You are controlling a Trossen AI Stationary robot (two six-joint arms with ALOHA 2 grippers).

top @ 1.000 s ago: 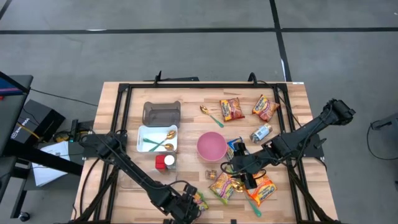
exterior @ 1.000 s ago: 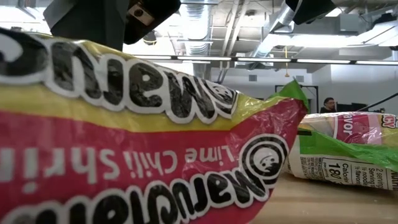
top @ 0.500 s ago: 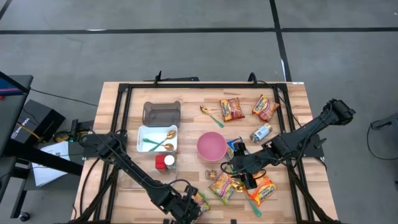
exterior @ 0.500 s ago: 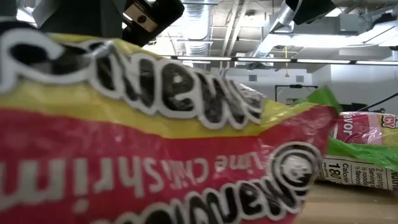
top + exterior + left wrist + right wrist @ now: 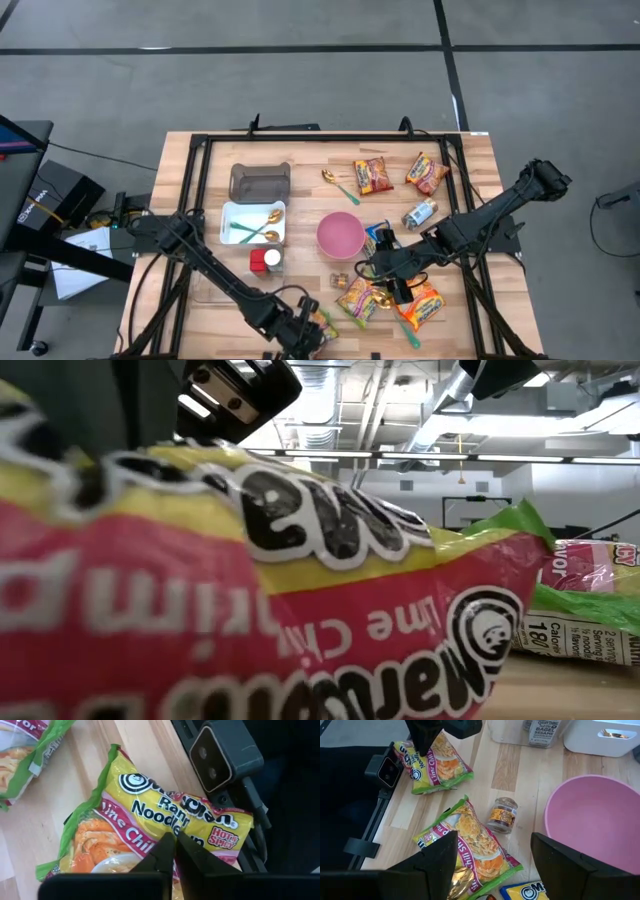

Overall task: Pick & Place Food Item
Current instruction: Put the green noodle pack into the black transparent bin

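Left gripper (image 5: 174, 851) pinched shut on noodle packet (image 5: 165, 820).

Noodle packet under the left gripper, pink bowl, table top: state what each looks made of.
Noodle packet: thin glossy plastic film, judging by its crinkles and glare.
Pink bowl: probably plastic; smooth, matte, even colour.
Table top: wood, pale planks with visible grain, framed by dark rails, likely metal.
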